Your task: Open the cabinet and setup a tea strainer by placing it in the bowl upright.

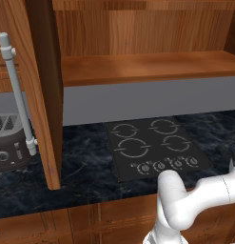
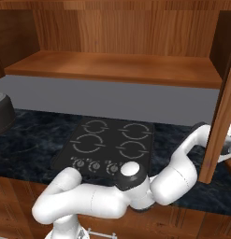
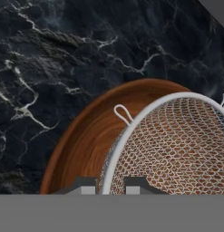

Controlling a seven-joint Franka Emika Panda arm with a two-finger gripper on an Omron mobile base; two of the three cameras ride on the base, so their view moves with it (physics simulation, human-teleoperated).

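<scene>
The cabinet (image 1: pixel 138 66) stands open, and its wooden shelf (image 2: pixel 112 65) is bare all the way across, so a hand could slide in there. The left door (image 1: pixel 40 95) swings far out over the dark counter (image 1: pixel 85 162), with its long grey handle (image 1: pixel 16 95) sticking out, and it walls off the toaster (image 1: pixel 9 140) side. The right door (image 2: pixel 222 121) hangs out too, right next to the arm. Between the doors, the space over the stove (image 1: pixel 154 147) is free. Down low, the strainer (image 3: pixel 177 145) takes up most of the wooden bowl (image 3: pixel 86 145), with the fingertips (image 3: pixel 86 186) close around its rim.
</scene>
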